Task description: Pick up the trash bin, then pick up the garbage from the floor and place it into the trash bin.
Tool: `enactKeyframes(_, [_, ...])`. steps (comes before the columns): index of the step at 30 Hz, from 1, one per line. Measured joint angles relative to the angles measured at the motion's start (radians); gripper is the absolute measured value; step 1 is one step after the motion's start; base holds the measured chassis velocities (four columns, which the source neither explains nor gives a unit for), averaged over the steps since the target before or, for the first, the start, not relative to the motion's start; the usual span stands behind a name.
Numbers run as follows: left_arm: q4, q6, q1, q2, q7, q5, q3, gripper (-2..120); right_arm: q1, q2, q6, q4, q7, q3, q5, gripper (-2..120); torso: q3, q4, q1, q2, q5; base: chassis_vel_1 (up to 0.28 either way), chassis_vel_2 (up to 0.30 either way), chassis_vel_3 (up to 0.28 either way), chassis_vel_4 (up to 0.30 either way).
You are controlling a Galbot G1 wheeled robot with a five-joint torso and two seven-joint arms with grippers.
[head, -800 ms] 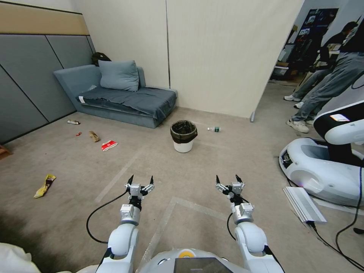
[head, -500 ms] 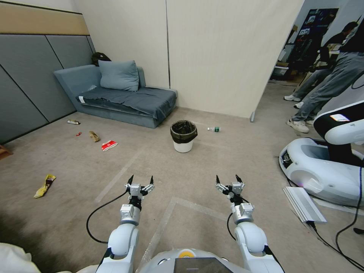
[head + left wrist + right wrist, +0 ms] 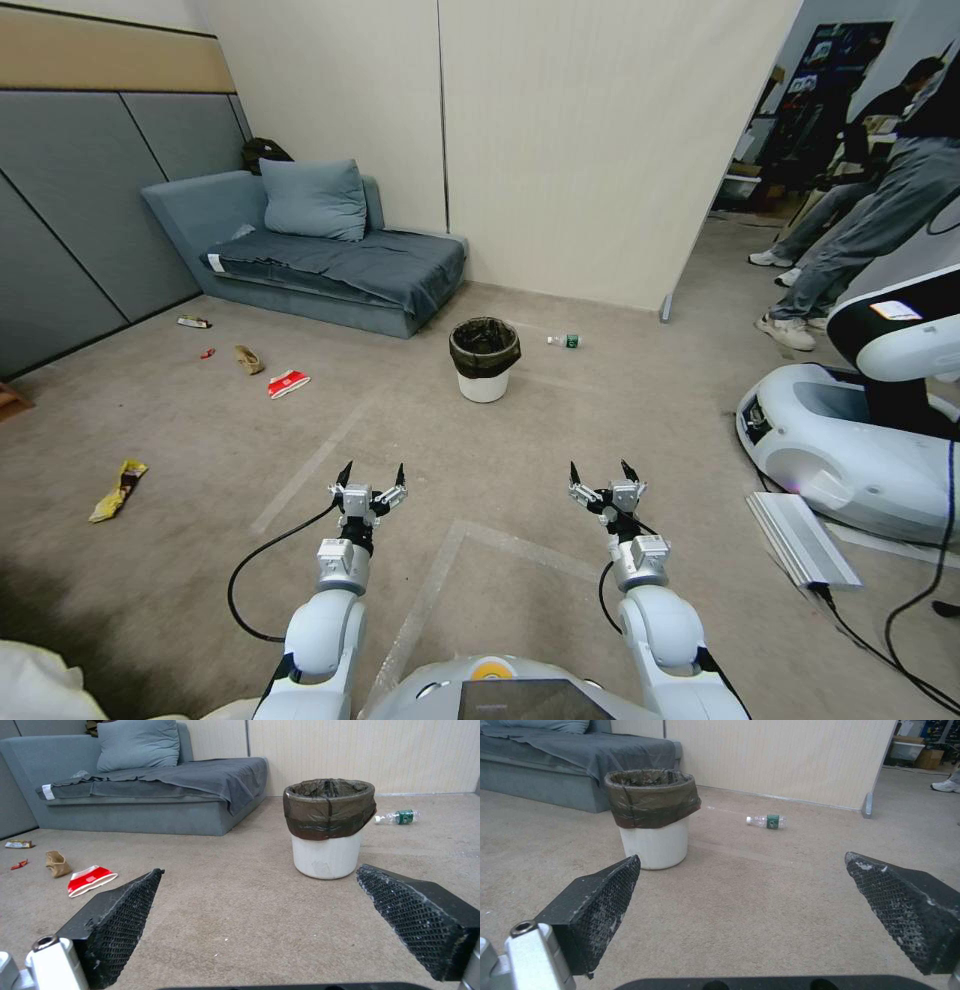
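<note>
The trash bin, a white bucket with a black bag over its rim, stands upright on the carpet ahead; it also shows in the wrist views. Garbage lies scattered: a clear green-labelled bottle right of the bin, a red-and-white carton, a tan paper bag, a small red scrap, and a yellow wrapper at the left. My left gripper and right gripper hover open and empty, well short of the bin.
A grey sofa stands against the back wall, left of the bin. Another white robot with cables and a flat white panel sits at the right. Another small wrapper lies near the sofa.
</note>
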State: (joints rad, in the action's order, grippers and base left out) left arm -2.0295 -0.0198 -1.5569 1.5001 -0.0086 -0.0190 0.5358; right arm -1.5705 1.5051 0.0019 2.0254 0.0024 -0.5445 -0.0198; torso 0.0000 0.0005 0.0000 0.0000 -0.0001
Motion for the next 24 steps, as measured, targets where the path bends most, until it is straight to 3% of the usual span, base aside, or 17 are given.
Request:
enactKeyframes(5, [-0.108,-0.070,-0.024,0.004,-0.033,-0.073,-0.057,100,-0.086,0.027,0.014,0.109,0.018,0.035,-0.083,100,0.000,-0.0006,0.000,0.000,0.0000,0.000,0.000,0.000,0.000])
enactKeyframes(8, [-0.233,-0.152,-0.052,0.009,-0.073,-0.159,-0.122,100,-0.181,0.057,0.030,0.229,0.037,0.073,-0.177,100,0.000,-0.0006,0.000,0.000,0.0000,0.000,0.000,0.000,0.000])
enactKeyframes(9, [-0.233,-0.152,-0.052,0.009,-0.073,-0.159,-0.122,100,-0.181,0.057,0.030,0.229,0.037,0.073,-0.177,100,0.000,-0.0006,0.000,0.000,0.0000,0.000,0.000,0.000,0.000])
enactKeyframes(12, [-0.343,-0.225,-0.077,0.014,-0.109,-0.235,-0.182,100,-0.268,0.085,0.043,0.340,0.056,0.106,-0.262,100,0.000,-0.0005,0.000,0.000,0.0001,0.000,0.000,0.000,0.000])
enactKeyframes(16, [-0.381,-0.261,-0.086,0.021,-0.124,-0.268,-0.217,100,-0.326,0.102,0.053,0.414,0.068,0.129,-0.319,100,0.000,-0.0006,0.000,0.000,-0.0002,0.000,0.000,0.000,0.000])
enactKeyframes(24, [-0.382,-0.267,-0.087,0.024,-0.140,-0.274,-0.212,100,-0.332,0.102,0.060,0.421,0.067,0.130,-0.324,100,0.000,-0.0004,0.000,0.000,0.0000,0.000,0.000,0.000,0.000])
